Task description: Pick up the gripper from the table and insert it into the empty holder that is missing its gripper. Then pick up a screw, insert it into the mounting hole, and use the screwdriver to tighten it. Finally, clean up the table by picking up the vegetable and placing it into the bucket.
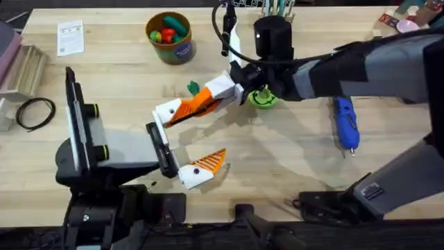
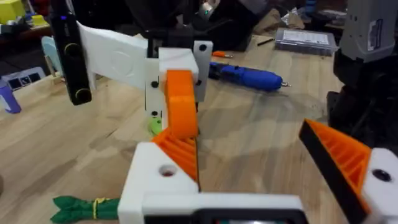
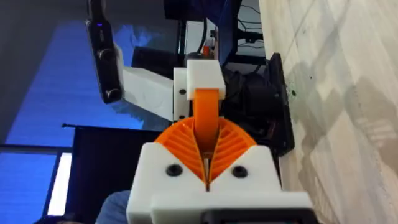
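My right gripper [image 1: 225,92] [image 3: 206,168] reaches across the table's middle and is shut on the orange gripper [image 1: 194,105] [image 2: 180,106] [image 3: 205,112]. The far end of that piece rests against the white holder [image 1: 165,112] [image 2: 158,183] [image 3: 202,74] on my left arm, which has a dark round hole. My left gripper [image 1: 184,139] [image 2: 245,137] stands wide open around nothing. To the right lies the blue screwdriver [image 1: 345,123] [image 2: 249,76]. The green vegetable [image 1: 193,87] [image 2: 78,207] lies just behind the held piece. At the back stands the brown bucket [image 1: 170,38]. A screw is out of view.
A lime-green disc [image 1: 262,98] sits under the right arm's wrist. On the left are a black cable loop [image 1: 35,112], a paper card [image 1: 71,36] and a box [image 1: 17,62]. Bare wood lies between the screwdriver and the left gripper.
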Motion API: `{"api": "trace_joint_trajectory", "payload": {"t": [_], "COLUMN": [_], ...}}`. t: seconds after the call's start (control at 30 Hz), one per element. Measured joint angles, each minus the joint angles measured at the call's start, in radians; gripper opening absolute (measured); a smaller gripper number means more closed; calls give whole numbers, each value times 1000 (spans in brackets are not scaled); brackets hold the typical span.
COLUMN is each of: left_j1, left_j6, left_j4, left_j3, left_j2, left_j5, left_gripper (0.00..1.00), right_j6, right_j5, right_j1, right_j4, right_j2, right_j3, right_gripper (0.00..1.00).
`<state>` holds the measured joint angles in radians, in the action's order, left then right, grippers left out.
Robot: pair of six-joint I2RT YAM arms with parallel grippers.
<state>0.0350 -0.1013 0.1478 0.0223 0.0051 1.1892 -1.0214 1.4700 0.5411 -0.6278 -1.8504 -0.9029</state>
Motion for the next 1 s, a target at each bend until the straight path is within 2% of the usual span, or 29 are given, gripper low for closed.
{"api": "trace_joint_trajectory", "payload": {"t": [0.33, 0.37, 0.4, 0.5, 0.53, 0.67, 0.8, 0.9, 1.0], "left_j1": [1, 1, 1, -6, -7, -7, -7, -7, -7], "left_j6": [0, 0, 1, 2, 3, 3, 3, 3, 3], "left_j4": [-2, -2, -1, 3, 5, 5, 5, 5, 5], "left_j3": [0, 0, 0, 0, 0, 0, 0, 0, 0], "left_j2": [0, 0, 0, 0, 0, 0, 0, 0, 0], "left_j5": [-4, -4, 0, 26, 35, 43, 46, 46, 46], "left_gripper": [986, 987, 987, 987, 986, 986, 986, 986, 986], "right_j6": [-4, -6, -8, -7, -3, 13, 83, 165, 282], "right_j5": [-4, -5, -9, -36, -46, -59, -71, -108, -185], "right_j1": [2, 2, 2, 10, 11, -24, -96, -158, -227], "right_j4": [0, 0, 1, -1, 7, 72, 182, 330, 545], "right_j2": [0, 0, 0, -2, -1, 19, 105, 195, 292], "right_j3": [-3, -3, -3, -9, -12, -13, -13, -14, -18], "right_gripper": [19, 75, 200, 636, 844, 853, 853, 858, 857]}}
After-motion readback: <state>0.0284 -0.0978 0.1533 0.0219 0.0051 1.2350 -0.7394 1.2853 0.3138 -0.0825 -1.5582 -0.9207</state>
